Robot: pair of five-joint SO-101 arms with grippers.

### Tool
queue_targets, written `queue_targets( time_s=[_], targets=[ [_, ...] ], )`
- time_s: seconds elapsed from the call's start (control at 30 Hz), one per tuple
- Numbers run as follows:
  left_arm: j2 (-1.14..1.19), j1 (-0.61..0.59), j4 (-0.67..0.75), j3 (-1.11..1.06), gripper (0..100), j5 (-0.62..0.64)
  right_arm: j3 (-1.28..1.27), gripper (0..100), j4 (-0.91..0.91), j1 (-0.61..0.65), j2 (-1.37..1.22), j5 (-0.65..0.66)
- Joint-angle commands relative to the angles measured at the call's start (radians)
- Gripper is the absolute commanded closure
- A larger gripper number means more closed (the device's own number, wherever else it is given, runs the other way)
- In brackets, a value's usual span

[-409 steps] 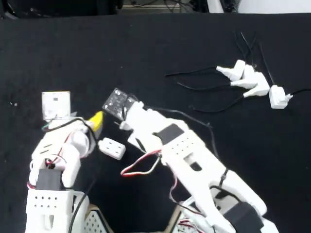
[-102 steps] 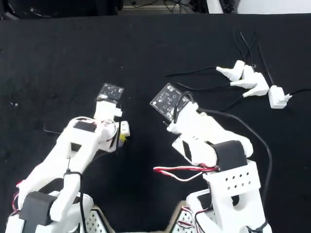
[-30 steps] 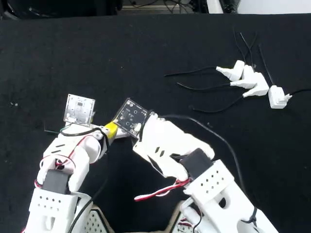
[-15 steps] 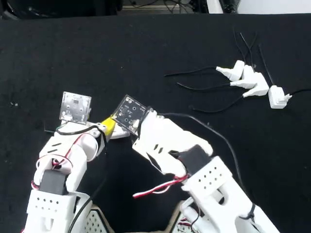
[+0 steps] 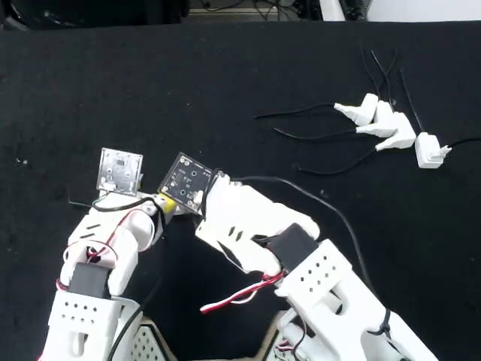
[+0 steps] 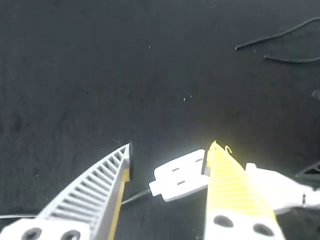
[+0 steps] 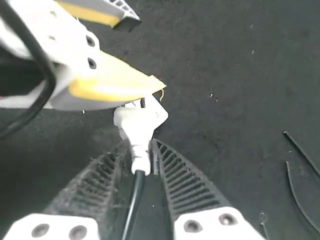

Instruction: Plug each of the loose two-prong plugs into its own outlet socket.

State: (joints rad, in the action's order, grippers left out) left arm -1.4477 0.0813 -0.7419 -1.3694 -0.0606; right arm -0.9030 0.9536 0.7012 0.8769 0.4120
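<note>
Between the two grippers: outlet socket (image 6: 180, 176), white, held up off the black table (image 5: 225, 83), slots facing up.

Left gripper (image 6: 171, 146): claw open, straddling the outlet socket. The yellow finger is against one end of the socket and the grey finger stands clear of the other end.

Right gripper (image 7: 139, 145): claw closed on the neck of a white plug (image 7: 136, 125), at the yellow-finger end of the outlet socket. The plug body is up against that end; whether the prongs are seated cannot be told. A black cable (image 7: 134, 200) runs back from the plug between the fingers.

Loose plugs (image 5: 379, 120): a cluster of white ones with thin black leads, well apart from the outlet socket, beyond the right arm. A white adapter (image 5: 430, 149) lies just beside them.

Change from half a second ago, high view: the right arm's wrist has shifted toward the left arm and now largely covers the outlet socket, which then showed as a white sliver between the two. The left wrist has barely shifted. The loose plugs and adapter have not moved.
</note>
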Motion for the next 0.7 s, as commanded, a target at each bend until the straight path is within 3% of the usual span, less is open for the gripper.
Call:
queue_targets(
  time_s=[0.0, 0.67],
  targets=[
    [-0.011, -0.004, 0.009, 0.005, 75, 0.005, 0.088, 98.8, -0.011, 0.015, 0.001, -0.008],
    [-0.011, -0.001, 0.006, -0.044, 75, 0.005, 0.137, 98.8, -0.011, 0.014, -0.001, -0.041]
  ],
)
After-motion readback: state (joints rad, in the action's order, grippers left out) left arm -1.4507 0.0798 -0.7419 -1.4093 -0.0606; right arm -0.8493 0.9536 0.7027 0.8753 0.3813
